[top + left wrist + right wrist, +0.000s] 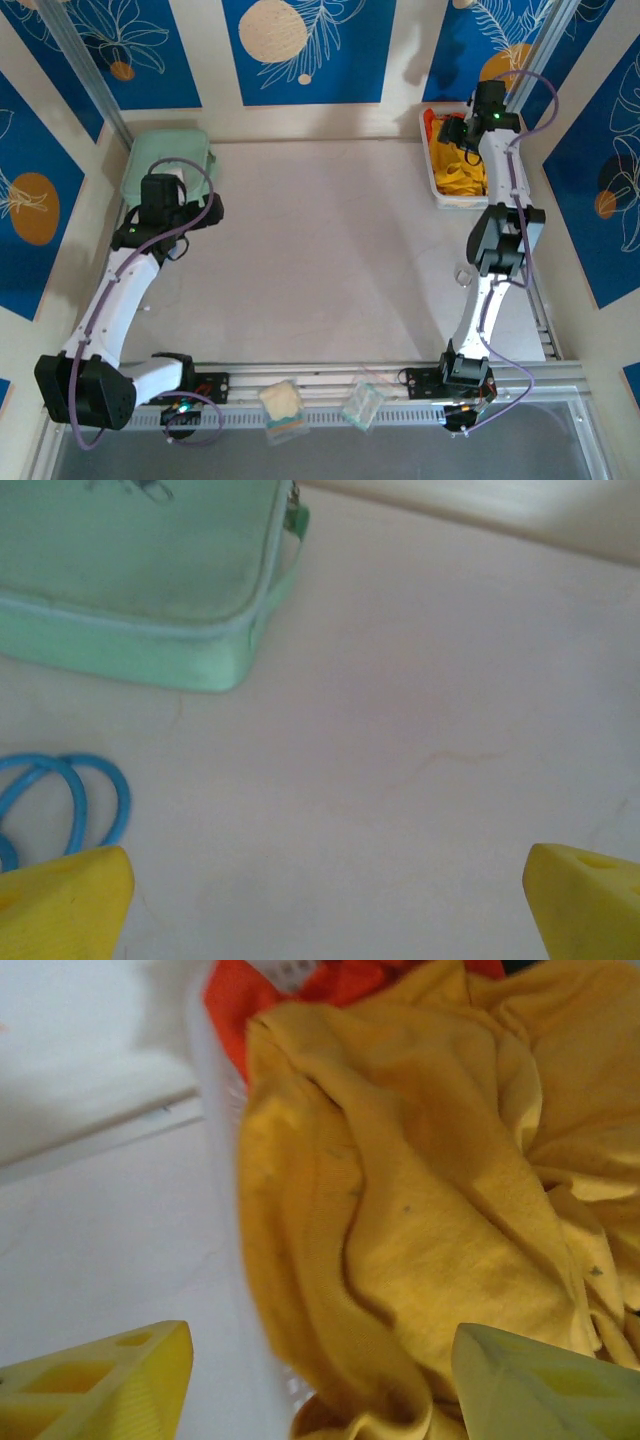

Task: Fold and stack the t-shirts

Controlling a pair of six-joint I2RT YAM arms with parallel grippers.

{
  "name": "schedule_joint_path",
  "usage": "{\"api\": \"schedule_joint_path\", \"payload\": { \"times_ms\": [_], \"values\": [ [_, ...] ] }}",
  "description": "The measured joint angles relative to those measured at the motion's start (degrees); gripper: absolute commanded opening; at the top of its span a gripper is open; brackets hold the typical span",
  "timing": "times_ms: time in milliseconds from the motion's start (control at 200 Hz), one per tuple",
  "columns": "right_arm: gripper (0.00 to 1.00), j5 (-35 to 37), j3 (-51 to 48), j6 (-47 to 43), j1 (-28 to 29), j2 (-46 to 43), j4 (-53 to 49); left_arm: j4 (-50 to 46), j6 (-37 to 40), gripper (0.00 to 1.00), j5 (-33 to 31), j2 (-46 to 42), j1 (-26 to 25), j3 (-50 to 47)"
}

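Three views: one overhead, one per wrist.
My top camera looks down from above and behind the arms (120, 290), and I get the whole table (330, 250). My left wrist camera hangs close, facing the case (130, 580) that sits far-left overhead. My right wrist camera looks closely down on the yellow tee (420, 1210) in the bin (431, 165), far-right overhead.

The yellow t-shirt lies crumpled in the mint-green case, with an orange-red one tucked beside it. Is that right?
Not quite: the yellow t-shirt lies crumpled in the white basket, with the orange-red t-shirt tucked beside it. The top view shows this at the far right; the mint-green case sits far left.
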Motion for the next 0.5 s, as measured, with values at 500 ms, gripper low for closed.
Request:
{"api": "schedule_joint_path", "payload": {
  "times_ms": [500],
  "values": [
    [0.28,0.4,4.9,2.1,-0.1,6.9,-9.6,-5.7,-0.4,1.00,1.9,1.1,-0.9,1.5]
  ]
}}
